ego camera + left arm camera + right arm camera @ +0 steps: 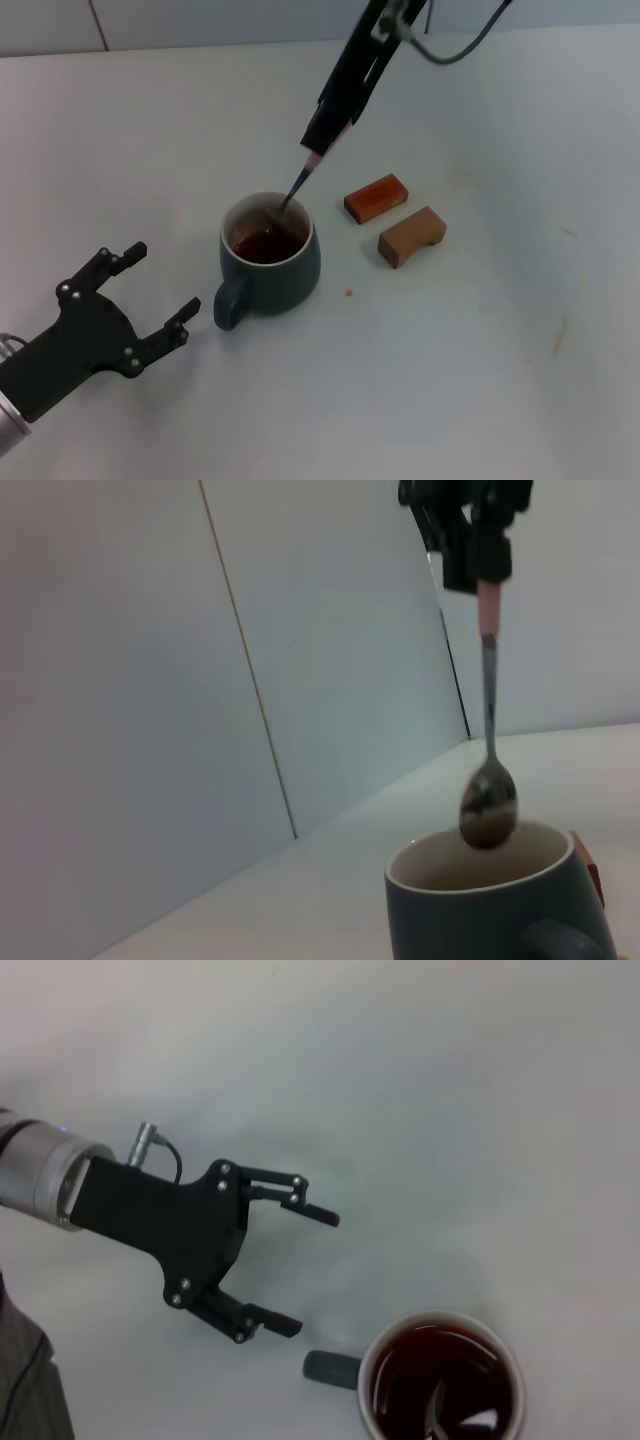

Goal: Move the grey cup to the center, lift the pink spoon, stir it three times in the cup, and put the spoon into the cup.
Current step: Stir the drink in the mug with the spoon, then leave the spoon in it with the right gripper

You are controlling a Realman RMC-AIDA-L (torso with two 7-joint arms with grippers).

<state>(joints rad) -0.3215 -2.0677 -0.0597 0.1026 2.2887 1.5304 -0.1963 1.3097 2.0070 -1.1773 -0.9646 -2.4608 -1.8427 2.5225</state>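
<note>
Our right gripper [325, 140] pinched the pink spoon [303, 180] above the centred grey cup [270, 260]; our left gripper [160, 290], lower left, sat spread.

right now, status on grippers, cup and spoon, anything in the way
Right gripper shut on pink spoon, bowl just above grey cup. Left gripper open beside cup handle, not touching. Two wooden blocks nearby, clear of cup.
</note>
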